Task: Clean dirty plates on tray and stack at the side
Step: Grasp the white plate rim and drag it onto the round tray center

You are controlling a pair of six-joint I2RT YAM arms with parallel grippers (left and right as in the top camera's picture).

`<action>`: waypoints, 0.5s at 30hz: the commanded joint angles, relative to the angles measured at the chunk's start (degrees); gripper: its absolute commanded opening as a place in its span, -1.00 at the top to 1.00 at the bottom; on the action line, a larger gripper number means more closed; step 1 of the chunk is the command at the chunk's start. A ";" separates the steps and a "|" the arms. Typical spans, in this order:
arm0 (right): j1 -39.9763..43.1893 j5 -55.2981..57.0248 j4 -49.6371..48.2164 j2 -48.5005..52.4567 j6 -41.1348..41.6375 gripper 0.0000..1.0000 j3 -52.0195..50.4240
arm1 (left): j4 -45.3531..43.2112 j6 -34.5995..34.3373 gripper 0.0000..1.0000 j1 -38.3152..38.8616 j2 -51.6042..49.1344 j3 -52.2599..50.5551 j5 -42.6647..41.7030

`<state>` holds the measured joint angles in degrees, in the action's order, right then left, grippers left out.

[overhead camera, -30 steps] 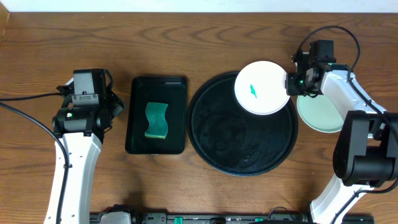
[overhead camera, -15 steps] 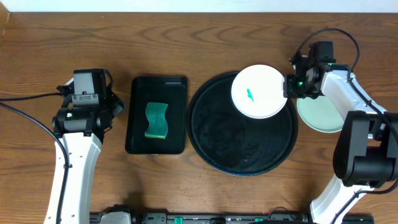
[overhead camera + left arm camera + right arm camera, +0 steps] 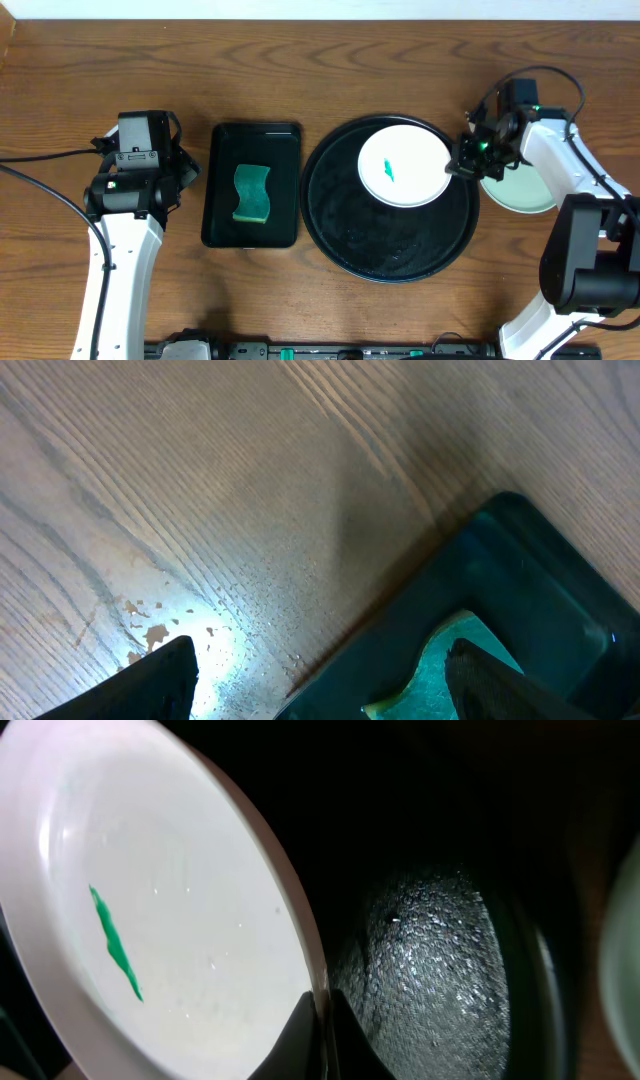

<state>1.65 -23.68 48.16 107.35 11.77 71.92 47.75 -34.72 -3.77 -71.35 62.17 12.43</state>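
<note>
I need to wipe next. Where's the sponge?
Overhead, the sponge lies in the rectangular tray, left of the round tray.

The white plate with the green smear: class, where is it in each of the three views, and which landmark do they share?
Overhead: white plate over the upper right of the round black tray, right tool pinching its right rim.
Left wrist: not in it.
Right wrist: the plate fills the left half.
Shared landmark: the green smear at its centre.
</note>
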 commanded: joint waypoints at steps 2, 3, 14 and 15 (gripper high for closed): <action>-1.60 -2.21 -3.04 -0.90 4.66 0.97 -3.45 | 0.17 -0.07 -0.60 -0.44 0.24 -0.13 1.14; -1.95 -2.32 -4.13 -0.90 4.74 0.97 -4.11 | 0.20 -0.09 -0.59 -0.44 0.24 -0.13 1.14; -7.43 -1.79 -5.35 -0.90 5.01 0.97 -4.55 | 0.17 -0.09 -0.60 -0.44 0.24 -0.13 1.14; -7.85 -1.07 -5.31 -0.90 5.20 0.97 -4.55 | 0.20 -0.07 -0.60 -0.44 0.24 -0.13 1.14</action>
<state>-4.64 -24.43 42.87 107.35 15.99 67.66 47.77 -34.72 -3.77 -71.35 62.17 12.43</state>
